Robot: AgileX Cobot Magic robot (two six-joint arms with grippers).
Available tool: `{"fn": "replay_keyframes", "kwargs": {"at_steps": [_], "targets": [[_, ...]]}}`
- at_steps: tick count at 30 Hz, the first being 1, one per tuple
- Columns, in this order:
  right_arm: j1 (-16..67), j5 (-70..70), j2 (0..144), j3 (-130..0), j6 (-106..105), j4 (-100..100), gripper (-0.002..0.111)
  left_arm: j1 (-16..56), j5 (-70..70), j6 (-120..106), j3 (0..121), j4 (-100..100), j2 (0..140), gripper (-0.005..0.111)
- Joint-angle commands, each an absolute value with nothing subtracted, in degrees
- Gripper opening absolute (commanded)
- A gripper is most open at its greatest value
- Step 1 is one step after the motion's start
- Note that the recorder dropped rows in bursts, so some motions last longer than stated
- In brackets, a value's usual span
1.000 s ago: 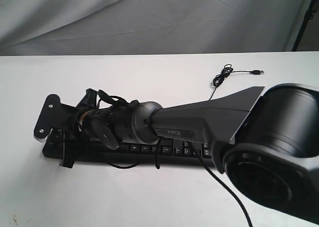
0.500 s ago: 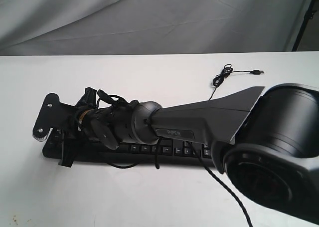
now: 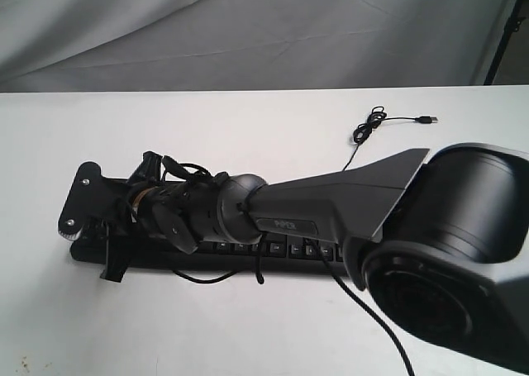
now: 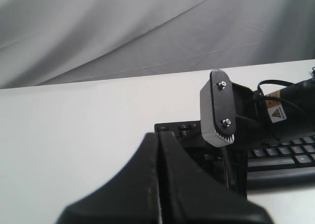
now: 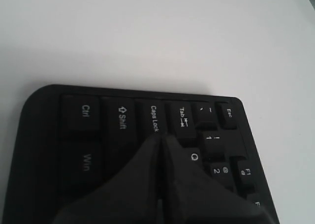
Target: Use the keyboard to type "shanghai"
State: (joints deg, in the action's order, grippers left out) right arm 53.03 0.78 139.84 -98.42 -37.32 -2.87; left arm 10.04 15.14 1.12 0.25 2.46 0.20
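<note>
The black keyboard (image 3: 281, 248) lies on the white table, largely covered by my right arm, which reaches across to its left end. My right gripper (image 3: 114, 268) points down there, shut with nothing held. In the right wrist view its joined tips (image 5: 161, 138) sit just beside the Caps Lock key (image 5: 153, 118), with Q (image 5: 194, 156) to one side; the key under the tips is hidden and contact cannot be judged. My left gripper (image 4: 160, 135) is shut and empty, hovering off the keyboard's (image 4: 280, 165) left end and facing the right gripper's grey plate (image 4: 221, 108).
The keyboard's thin black cable (image 3: 368, 128) coils behind it and ends in a loose USB plug (image 3: 427, 120). A grey cloth backdrop (image 3: 248, 29) hangs behind the white table (image 3: 207, 120). My right arm's large elbow joint (image 3: 450, 252) fills the lower right.
My right arm has dropped a little, bringing its gripper lower over the keyboard's left end. The keyboard has not moved.
</note>
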Motion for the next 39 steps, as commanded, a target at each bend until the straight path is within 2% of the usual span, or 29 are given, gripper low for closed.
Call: {"fn": "replay_keyframes", "kwargs": {"at_steps": [1,18,25,33,39], "targets": [[52.0,1.1,139.6,-98.8,-37.8,-3.0,0.000,10.2,15.0,1.3,0.0,2.7,0.0,0.000],[52.0,1.5,139.6,-98.8,-37.8,-3.0,0.000,10.2,15.0,1.3,0.0,2.7,0.0,0.000],[52.0,5.6,134.7,-98.6,-38.5,-1.5,0.000,10.2,15.0,1.3,0.0,2.7,0.0,0.000],[48.4,6.0,124.8,-85.2,-38.4,-0.6,0.000,10.2,15.0,1.3,0.0,2.7,0.0,0.000],[43.8,-0.6,118.7,-73.2,-38.0,-3.1,0.000,10.2,15.0,1.3,0.0,2.7,0.0,0.000]]}}
